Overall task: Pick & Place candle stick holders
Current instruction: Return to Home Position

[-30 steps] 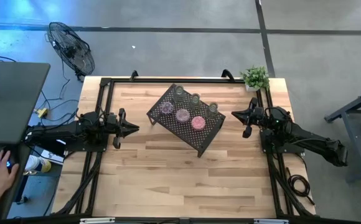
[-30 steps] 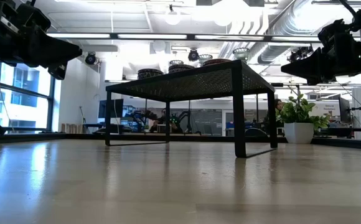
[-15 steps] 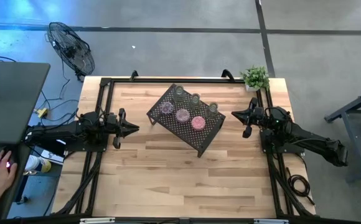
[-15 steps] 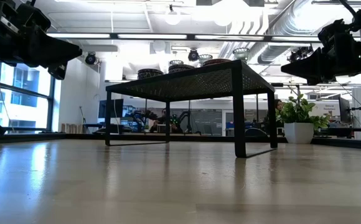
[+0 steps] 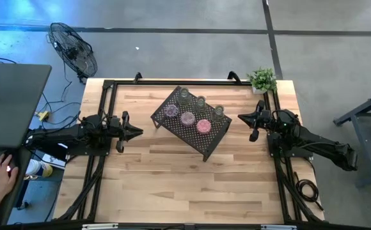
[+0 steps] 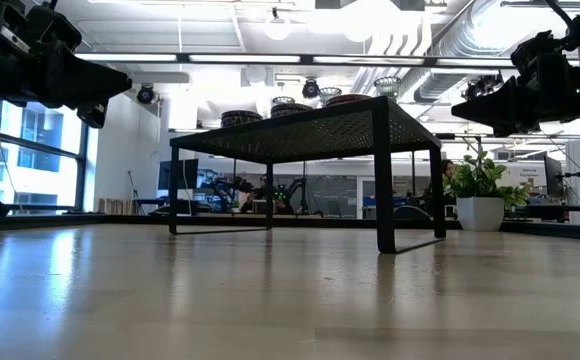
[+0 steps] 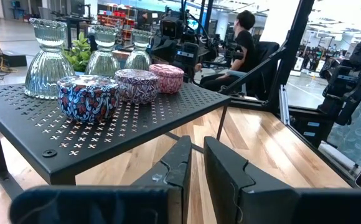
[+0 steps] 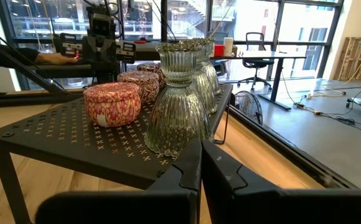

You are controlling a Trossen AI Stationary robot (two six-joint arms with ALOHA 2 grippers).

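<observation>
Wooden table (image 5: 173,185), an arm waiting at each side of it.
The left gripper (image 5: 139,132) hung just inside the table's left edge, fingers pressed together on nothing, pointing at the black rack (image 5: 212,138) in the middle. The right gripper (image 5: 240,117), likewise clenched and empty, faced the rack from the opposite side. On the rack's top stood the candle stick holders (image 5: 187,118): three round patterned ones in the nearer row, three clear ribbed glass ones behind. A potted plant (image 5: 262,79) sat at the far right corner, and a fan (image 5: 70,48) stood on the floor beyond.
</observation>
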